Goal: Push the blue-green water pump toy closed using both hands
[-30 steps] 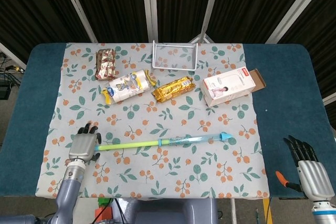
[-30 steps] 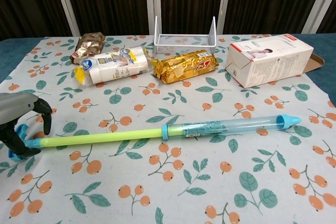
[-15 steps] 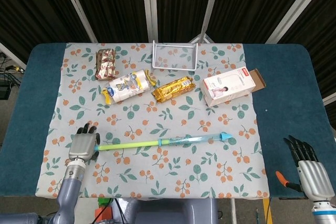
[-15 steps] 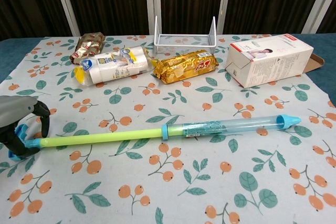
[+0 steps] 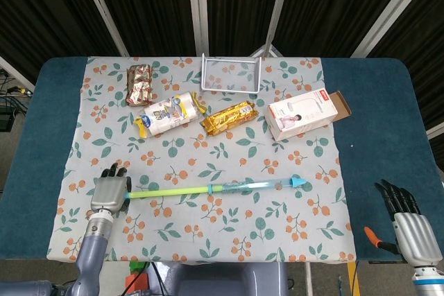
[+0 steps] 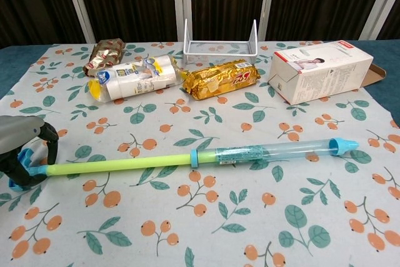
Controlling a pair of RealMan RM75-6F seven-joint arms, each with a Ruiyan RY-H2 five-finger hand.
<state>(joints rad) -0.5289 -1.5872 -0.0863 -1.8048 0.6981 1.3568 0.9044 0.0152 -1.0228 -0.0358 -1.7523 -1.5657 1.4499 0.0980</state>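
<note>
The water pump toy lies across the front of the floral cloth, drawn out long. Its green rod points left and its clear blue barrel ends in a blue tip on the right. My left hand is at the rod's left end, and in the chest view its fingers curl round the blue handle. My right hand shows only in the head view. It hovers over the bare blue table at the front right, fingers spread and holding nothing, well away from the barrel's tip.
Behind the toy lie a white snack bag, a gold packet and a white box. A foil bag and a wire rack sit further back. The orange piece is the tip of my right hand's thumb.
My left hand's fingers have curled a little tighter round the handle. The toy has barely shifted. The right hand has not moved.
</note>
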